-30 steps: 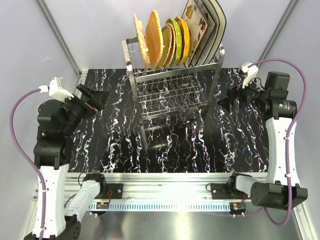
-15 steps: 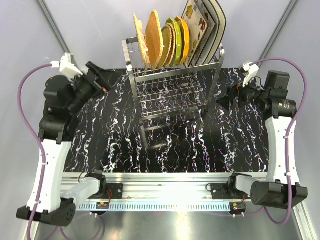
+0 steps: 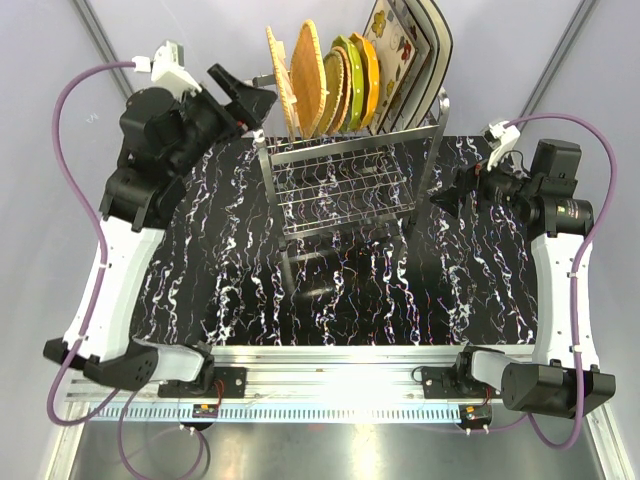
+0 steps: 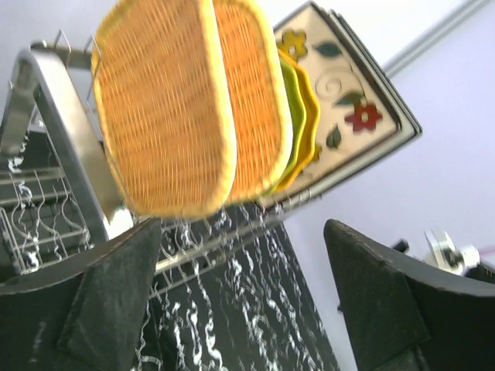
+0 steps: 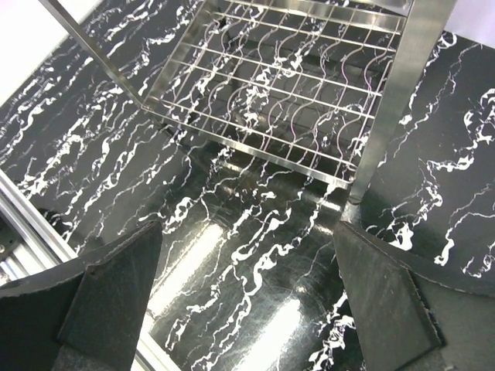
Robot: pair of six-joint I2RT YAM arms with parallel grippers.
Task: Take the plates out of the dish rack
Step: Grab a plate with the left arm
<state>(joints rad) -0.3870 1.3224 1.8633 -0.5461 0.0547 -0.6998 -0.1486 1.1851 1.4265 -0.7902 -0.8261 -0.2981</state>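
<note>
While jaws gape wide, empty, left gripper (image 4: 244,232) near woven plates (image 4: 166,116), right gripper (image 5: 247,232) by dish rack (image 5: 294,93)

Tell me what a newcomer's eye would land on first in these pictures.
First the colourful row standing atop the tall shiny steel wire dish rack at the back of the black white-veined table: tan woven plates left, yellow-green and orange scalloped plates centre, cream flowered square plates right. Then the left gripper, open, high beside the woven plates; the right gripper, open, low by the rack's right post.
</note>
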